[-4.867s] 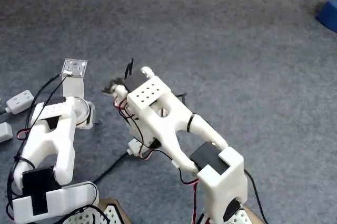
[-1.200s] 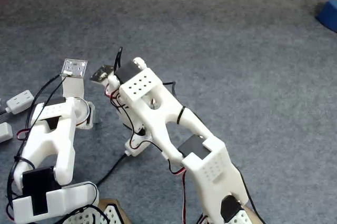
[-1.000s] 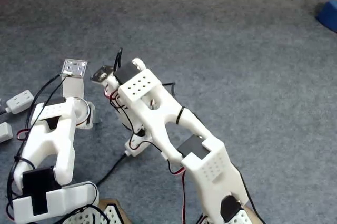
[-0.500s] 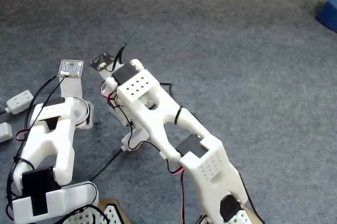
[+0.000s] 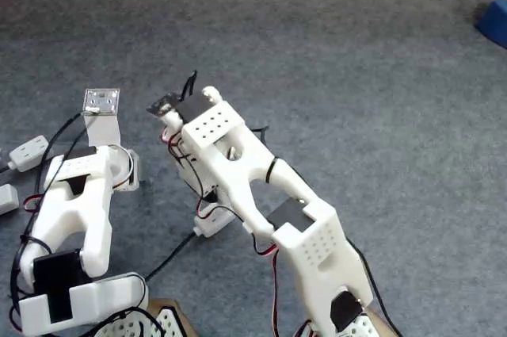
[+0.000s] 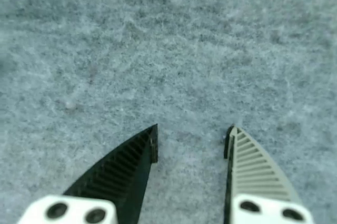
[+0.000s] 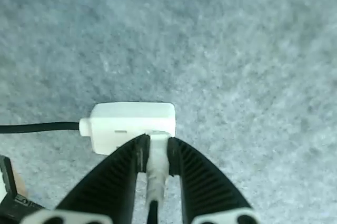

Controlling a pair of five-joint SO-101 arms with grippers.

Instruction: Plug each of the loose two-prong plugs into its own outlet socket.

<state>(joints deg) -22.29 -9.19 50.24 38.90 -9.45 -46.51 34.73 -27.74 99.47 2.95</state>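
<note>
My right gripper (image 7: 157,147) is shut on a white two-prong plug (image 7: 157,162), whose front end meets the long side of a white outlet socket (image 7: 131,125). A black cable (image 7: 37,127) leaves that socket. From above, the same socket (image 5: 214,222) lies on the grey carpet, partly under the right arm (image 5: 238,166). My left gripper (image 6: 191,138) is open over bare carpet with nothing between its fingers. The left arm (image 5: 79,194) stands at the left side of the carpet.
Two more white outlet blocks lie at the far left, one (image 5: 28,152) on a black cable and one (image 5: 6,198) at the edge. A blue object (image 5: 495,20) sits at the far right corner. Open carpet stretches across the back and right.
The right arm's wrist swung left over the last seconds, then edged back right; the socket under it slid slightly right. The left arm's wrist shifted a little left and away.
</note>
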